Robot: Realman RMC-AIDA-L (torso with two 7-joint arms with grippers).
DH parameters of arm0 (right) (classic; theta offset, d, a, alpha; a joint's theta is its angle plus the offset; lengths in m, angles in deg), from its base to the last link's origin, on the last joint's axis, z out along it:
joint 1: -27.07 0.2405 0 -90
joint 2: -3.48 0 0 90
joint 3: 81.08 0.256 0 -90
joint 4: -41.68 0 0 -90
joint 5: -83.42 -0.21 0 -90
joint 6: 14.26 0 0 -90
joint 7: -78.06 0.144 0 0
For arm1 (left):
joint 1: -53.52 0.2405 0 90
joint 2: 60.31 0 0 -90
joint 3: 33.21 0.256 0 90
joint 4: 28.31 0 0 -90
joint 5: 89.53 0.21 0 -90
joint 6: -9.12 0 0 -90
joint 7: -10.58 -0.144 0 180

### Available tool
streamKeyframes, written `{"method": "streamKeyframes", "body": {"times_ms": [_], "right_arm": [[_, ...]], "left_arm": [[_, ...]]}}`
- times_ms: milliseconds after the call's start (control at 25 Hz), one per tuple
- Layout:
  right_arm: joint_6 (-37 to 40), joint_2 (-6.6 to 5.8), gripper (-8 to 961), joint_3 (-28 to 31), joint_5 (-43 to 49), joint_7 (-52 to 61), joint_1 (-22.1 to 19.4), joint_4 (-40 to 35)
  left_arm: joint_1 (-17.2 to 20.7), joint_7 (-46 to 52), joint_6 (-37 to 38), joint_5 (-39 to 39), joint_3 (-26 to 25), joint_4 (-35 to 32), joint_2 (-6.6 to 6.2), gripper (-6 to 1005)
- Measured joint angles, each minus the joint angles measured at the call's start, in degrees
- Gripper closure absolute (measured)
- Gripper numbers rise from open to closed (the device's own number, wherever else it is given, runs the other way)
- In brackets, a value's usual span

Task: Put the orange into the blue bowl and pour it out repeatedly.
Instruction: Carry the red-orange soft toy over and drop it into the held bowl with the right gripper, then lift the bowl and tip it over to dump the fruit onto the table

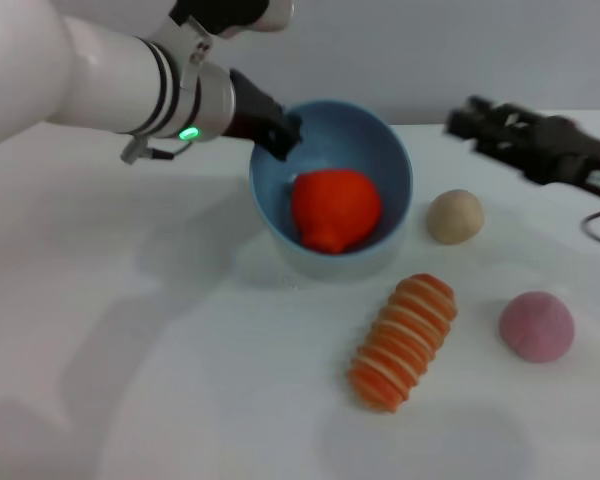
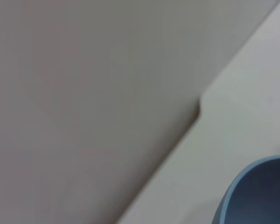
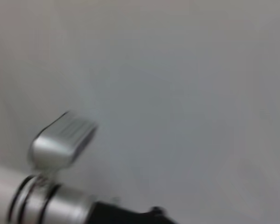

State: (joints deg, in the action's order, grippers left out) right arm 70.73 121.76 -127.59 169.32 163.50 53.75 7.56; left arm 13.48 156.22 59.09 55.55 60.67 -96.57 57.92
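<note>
Left hand (image 1: 280, 130) looks clamped on the tilted blue bowl (image 1: 390, 160) rim, orange (image 1: 335, 208) inside. Risk: it rolls into the striped piece (image 1: 403, 342). Right hand (image 1: 470, 120) moving, can't tell its fingers.

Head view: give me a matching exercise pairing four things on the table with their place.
Things:
1. orange
2. tan ball
3. pink ball
4. striped oblong piece

Places:
A. nearest the right edge, in front of the tan ball
B. inside the blue bowl, which the left gripper holds tilted by its rim
C. on the table in front of the bowl
D. just right of the bowl

Pairs: 1-B, 2-D, 3-A, 4-C
</note>
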Motion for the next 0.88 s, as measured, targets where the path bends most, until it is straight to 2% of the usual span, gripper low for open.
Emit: {"method": "streamKeyframes", "body": {"times_ms": [120, 360, 560, 760, 880], "right_arm": [[0.4, 0.01, 446, 4.9, 0.0, -1.8, -2.4, 0.0], [1.2, 0.21, 418, 12.4, 0.0, -6.6, -7.7, 0.6], [1.2, 0.11, 379, 15.3, 0.4, -7.9, -10.9, 2.0], [1.1, 0.15, 339, 18.0, 0.3, -8.9, -11.5, 3.9], [1.1, 0.15, 323, 19.2, 0.2, -8.9, -11.3, 5.0]], "left_arm": [[0.9, -2.4, -4.5, 0.3, 0.0, 0.0, -0.17, 999], [4.2, -8.6, -15.2, 2.5, 2.0, -1.6, -0.10, 999], [8.0, -11.7, -24.3, 9.0, 10.0, -5.6, -0.10, 1000], [13.0, -15.9, -37.1, 18.4, 18.7, -7.9, 0.07, 1000], [15.9, -20.7, -45.1, 20.4, 22.1, -8.0, 0.13, 1000]]}}
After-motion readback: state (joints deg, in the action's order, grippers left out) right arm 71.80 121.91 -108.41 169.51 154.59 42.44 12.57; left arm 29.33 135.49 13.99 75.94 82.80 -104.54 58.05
